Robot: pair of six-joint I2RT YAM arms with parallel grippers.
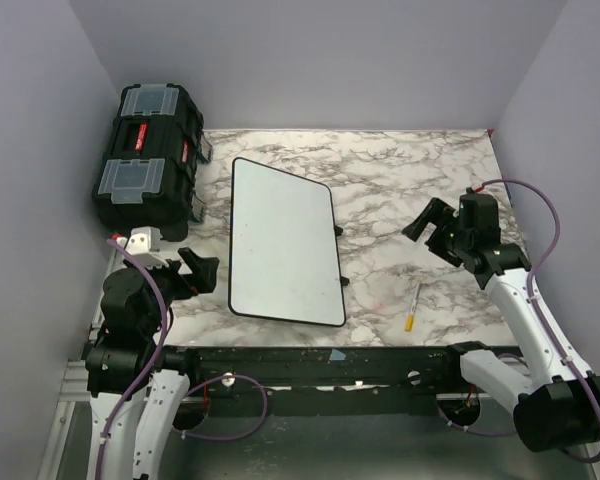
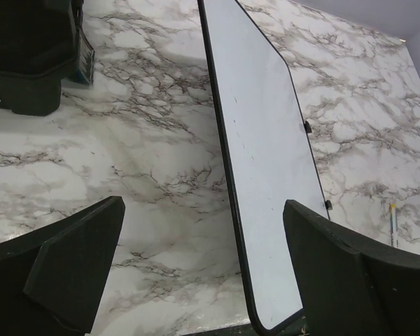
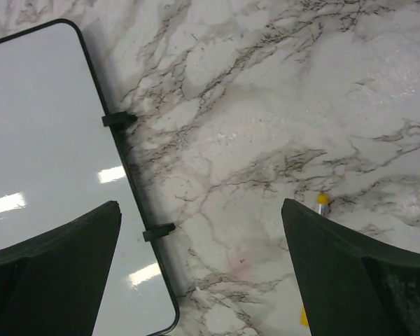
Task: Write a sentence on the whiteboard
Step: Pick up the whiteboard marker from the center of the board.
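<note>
Far-left corner of the marble worktop (image 1: 400, 170): black toolbox (image 1: 148, 155) with clear lid compartments, upright. Near-left edge: left gripper (image 1: 195, 270), fingers spread wide, gripping nothing, just beside the left rim of the whiteboard (image 1: 280, 240). Left of the middle of the worktop: the whiteboard, tilted with its left rim raised, long side going from far to near, near rim close to the near edge, two small black feet on the right rim. Right of it, apart, toward the near edge: white marker (image 1: 413, 307), yellow at the near end. Above the right part of the worktop: right gripper (image 1: 425, 225), fingers spread wide, gripping nothing.
</note>
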